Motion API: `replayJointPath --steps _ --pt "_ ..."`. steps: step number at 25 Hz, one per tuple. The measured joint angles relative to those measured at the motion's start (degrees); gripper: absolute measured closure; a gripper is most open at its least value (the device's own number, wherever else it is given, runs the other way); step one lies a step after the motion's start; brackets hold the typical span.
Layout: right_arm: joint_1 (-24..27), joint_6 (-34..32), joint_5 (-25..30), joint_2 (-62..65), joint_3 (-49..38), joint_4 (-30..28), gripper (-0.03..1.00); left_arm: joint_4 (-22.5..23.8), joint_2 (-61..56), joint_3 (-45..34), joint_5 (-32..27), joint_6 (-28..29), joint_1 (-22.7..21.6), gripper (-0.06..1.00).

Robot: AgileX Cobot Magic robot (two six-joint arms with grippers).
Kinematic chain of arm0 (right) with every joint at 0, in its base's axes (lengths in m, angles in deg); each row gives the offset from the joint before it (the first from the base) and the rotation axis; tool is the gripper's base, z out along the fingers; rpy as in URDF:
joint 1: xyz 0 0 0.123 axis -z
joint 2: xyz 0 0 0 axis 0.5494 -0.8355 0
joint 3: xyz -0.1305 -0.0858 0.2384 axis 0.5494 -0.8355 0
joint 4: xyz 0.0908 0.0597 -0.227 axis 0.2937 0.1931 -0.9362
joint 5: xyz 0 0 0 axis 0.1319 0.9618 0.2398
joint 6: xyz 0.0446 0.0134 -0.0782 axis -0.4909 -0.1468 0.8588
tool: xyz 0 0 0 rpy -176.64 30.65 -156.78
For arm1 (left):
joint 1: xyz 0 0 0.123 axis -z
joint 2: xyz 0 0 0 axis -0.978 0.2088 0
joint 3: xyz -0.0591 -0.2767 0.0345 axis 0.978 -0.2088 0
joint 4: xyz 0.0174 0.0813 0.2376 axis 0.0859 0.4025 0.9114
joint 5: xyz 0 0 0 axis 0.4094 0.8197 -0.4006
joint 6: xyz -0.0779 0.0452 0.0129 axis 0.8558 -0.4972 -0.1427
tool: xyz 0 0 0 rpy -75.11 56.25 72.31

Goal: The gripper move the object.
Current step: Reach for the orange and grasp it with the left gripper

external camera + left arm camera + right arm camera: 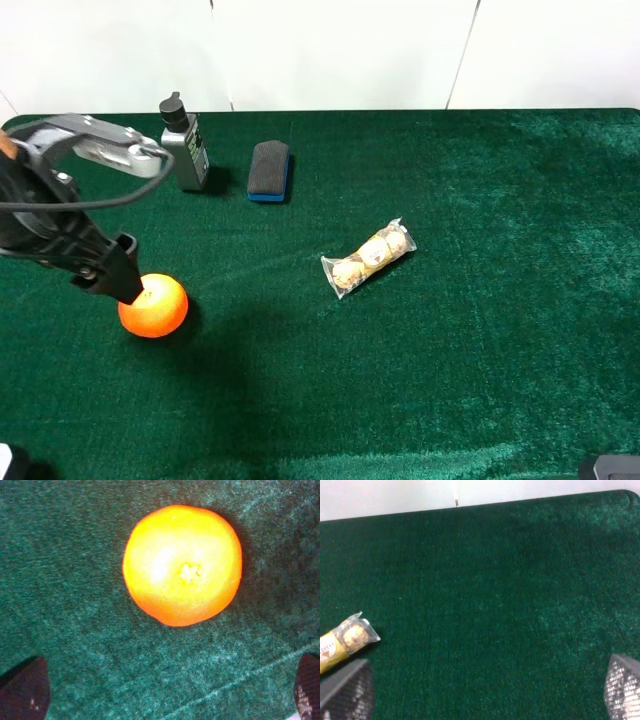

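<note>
The round bright orange fruit (pixel 153 305) lies on the green cloth at the left, stem dimple facing up. My left gripper (pixel 122 277) hangs just above its upper left side. In the left wrist view the fruit (pixel 182 565) sits free on the cloth, ahead of the gripper (pixel 170 695). The two dark fingertips (pixel 25 690) stand wide apart at the corners, open and holding nothing. My right gripper (pixel 490 690) is open and empty over bare cloth, and only a grey bit of its arm (pixel 610 468) shows at the exterior view's bottom right corner.
A clear packet of three beige balls (pixel 368 257) lies near the middle; its end shows in the right wrist view (pixel 345 640). A grey bottle with a black cap (pixel 185 145) and a black-and-blue eraser (pixel 269 170) stand at the back left. The table's far edge meets a white wall (pixel 400 50).
</note>
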Motion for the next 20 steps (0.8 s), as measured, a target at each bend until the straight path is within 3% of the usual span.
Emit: replayJointPath --steps 8,20 --pt "0.0 0.0 0.0 0.0 0.0 0.0 0.28 1.1 7.7 0.0 4.9 0.6 2.8 -0.05" --pt "0.0 0.0 0.0 0.0 0.0 0.0 0.28 1.2 17.4 0.1 11.3 0.7 2.8 -0.05"
